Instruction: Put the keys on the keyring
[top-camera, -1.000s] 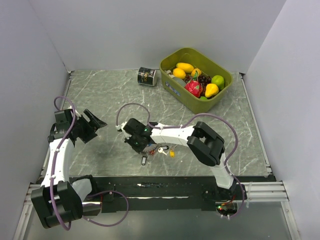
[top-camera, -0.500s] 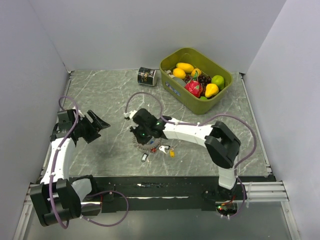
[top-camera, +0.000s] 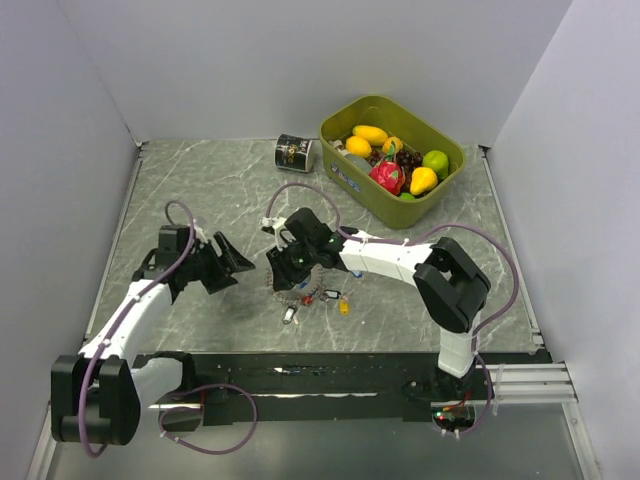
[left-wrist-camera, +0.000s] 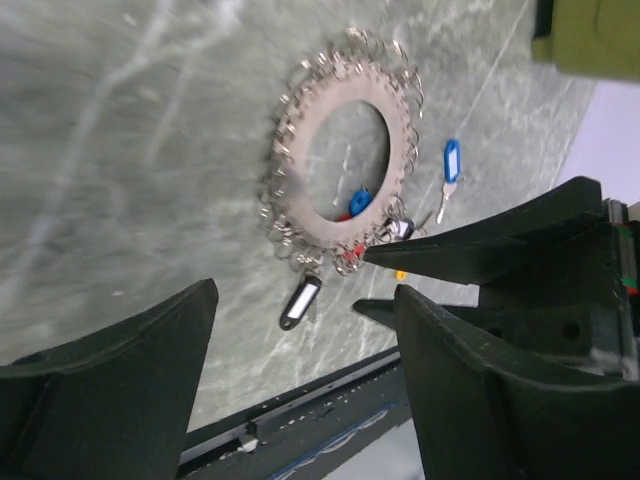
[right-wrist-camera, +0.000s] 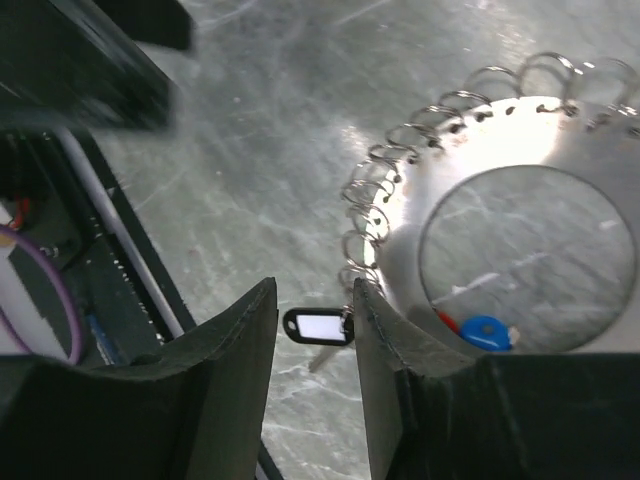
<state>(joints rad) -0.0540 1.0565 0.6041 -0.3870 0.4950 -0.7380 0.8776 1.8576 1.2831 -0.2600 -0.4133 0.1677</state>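
The keyring (left-wrist-camera: 296, 158) is a flat silvery disc with wire coils round its rim, lying on the marble table. It also shows in the right wrist view (right-wrist-camera: 402, 245) and the top view (top-camera: 284, 291). Keys lie around it: a black-tagged key (left-wrist-camera: 300, 302) (right-wrist-camera: 318, 326) at its edge, a blue-tagged key (left-wrist-camera: 451, 166) beside it, and a blue tag (right-wrist-camera: 485, 331) and a red one inside the hole. My left gripper (top-camera: 226, 266) is open and empty, left of the ring. My right gripper (right-wrist-camera: 312, 300) hovers over the ring's edge, jaws narrowly apart, holding nothing.
A green bin (top-camera: 345, 175) of toy fruit stands at the back right. A black can (top-camera: 294, 153) lies to its left. A yellow-tagged key (top-camera: 343, 307) lies just right of the keyring.
My left arm has swung right, its gripper now close to the ring. My right gripper has risen, uncovering the ring and keys.
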